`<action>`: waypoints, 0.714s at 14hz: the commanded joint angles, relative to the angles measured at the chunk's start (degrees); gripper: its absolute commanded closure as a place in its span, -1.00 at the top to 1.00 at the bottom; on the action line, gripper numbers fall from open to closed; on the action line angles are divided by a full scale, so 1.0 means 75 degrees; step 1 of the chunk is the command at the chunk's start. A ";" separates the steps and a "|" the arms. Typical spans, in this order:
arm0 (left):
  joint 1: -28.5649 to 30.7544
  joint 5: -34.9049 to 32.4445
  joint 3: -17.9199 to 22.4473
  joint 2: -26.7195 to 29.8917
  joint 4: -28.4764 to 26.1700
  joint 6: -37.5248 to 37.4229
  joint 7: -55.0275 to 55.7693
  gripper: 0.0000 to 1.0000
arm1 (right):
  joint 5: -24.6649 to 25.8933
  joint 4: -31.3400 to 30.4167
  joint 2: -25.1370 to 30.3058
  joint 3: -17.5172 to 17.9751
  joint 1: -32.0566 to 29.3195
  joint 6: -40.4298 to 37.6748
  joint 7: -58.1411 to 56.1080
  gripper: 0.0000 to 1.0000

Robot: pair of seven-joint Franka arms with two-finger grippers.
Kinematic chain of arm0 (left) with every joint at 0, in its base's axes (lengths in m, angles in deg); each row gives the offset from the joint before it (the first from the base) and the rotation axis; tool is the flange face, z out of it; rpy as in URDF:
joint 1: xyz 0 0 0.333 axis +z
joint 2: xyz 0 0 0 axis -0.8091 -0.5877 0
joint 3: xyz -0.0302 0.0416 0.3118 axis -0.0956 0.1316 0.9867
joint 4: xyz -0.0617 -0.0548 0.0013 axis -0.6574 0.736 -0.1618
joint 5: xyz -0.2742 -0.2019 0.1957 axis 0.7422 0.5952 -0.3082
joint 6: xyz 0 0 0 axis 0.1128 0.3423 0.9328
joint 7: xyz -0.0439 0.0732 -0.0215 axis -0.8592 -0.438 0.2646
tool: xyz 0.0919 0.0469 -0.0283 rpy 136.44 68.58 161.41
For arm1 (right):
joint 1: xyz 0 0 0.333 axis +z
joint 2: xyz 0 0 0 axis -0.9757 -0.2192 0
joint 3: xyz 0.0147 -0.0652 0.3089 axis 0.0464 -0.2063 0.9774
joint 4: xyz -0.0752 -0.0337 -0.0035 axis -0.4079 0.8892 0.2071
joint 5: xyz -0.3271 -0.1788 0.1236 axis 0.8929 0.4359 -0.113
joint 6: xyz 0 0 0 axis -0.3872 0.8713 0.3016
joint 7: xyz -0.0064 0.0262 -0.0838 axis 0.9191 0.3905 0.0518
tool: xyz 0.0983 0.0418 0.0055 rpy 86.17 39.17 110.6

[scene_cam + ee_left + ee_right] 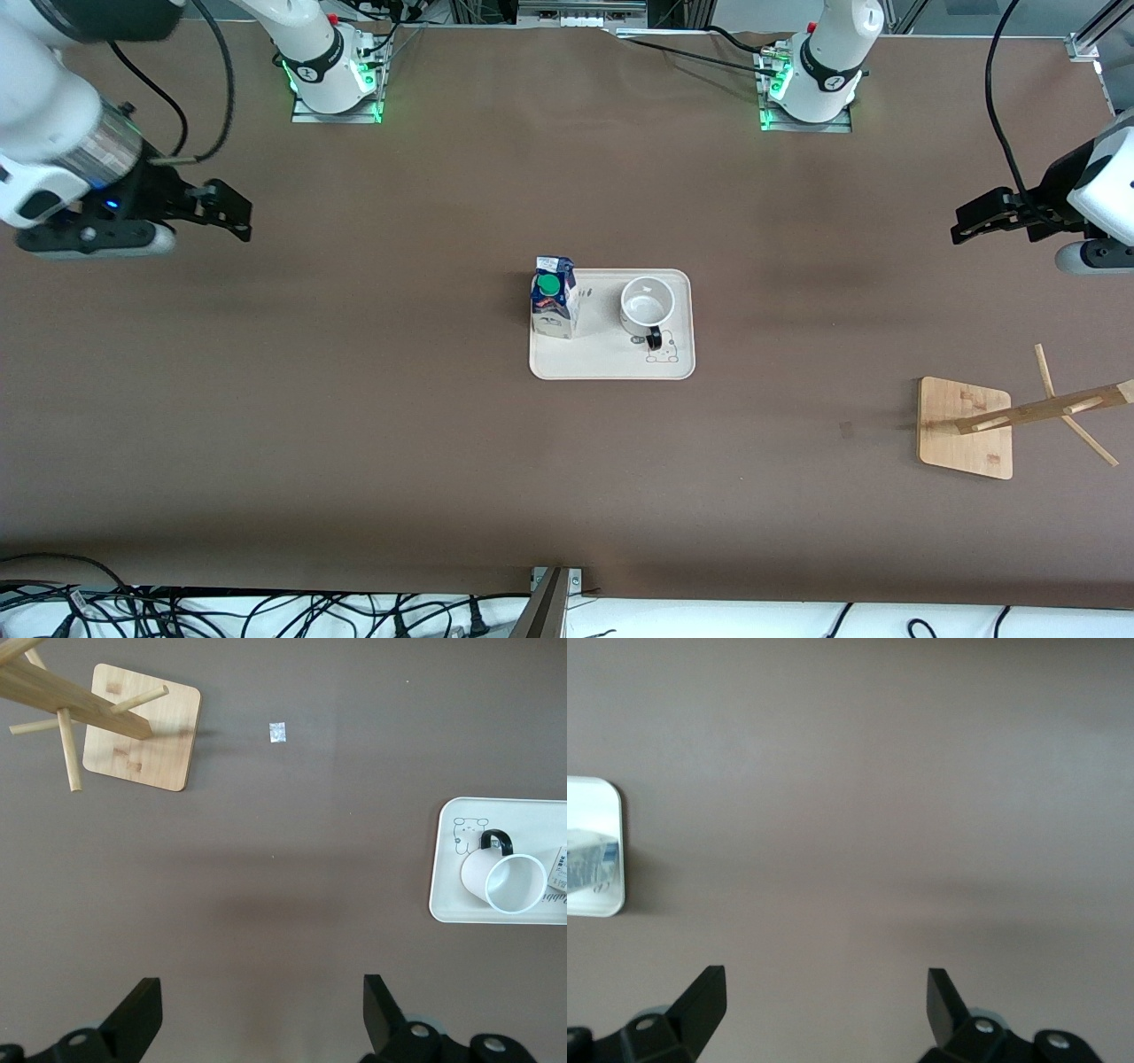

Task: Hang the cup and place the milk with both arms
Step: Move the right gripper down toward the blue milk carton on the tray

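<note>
The white cup [647, 306] with a black handle stands upright on a white tray [611, 365] at the table's middle. The blue and white milk [554, 299] with a green cap stands on the same tray, beside the cup toward the right arm's end. My left gripper [970, 221] is open and empty, over bare table at the left arm's end. Its wrist view shows its open gripper [263, 1010], the cup [505, 881] and the tray [452, 895]. My right gripper [232, 213] is open and empty over bare table at the right arm's end. Its wrist view shows its gripper [826, 1005], the tray's corner [594, 797] and part of the milk [589, 859].
A wooden cup rack [966, 430] with pegs stands on a square base at the left arm's end, nearer to the front camera than the tray. It also shows in the left wrist view [142, 726]. Cables lie along the table's front edge [266, 611].
</note>
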 commanded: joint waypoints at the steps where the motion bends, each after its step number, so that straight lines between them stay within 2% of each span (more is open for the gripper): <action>1: 0.0024 0.0070 -0.0057 -0.0019 0.0178 -0.0159 0.0010 1.00 | -0.0198 0.0121 -0.0466 0.0236 0.0247 -0.0026 -0.0433 1.00; 3: 0.0024 0.0105 -0.0069 -0.0019 0.0178 -0.0148 0.0021 1.00 | -0.0783 0.0192 -0.0676 0.0413 0.0680 0.0138 0.0659 1.00; 7: -0.0011 0.0140 -0.0069 -0.0042 0.0155 -0.0159 -0.0025 1.00 | -0.0821 0.0320 -0.1612 0.0484 0.2096 0.1798 0.3636 1.00; 10: 0.0012 0.0140 -0.0069 -0.0043 0.0120 -0.0159 -0.0060 1.00 | -0.0809 0.1652 -0.3039 0.0484 0.2871 0.2272 0.5758 1.00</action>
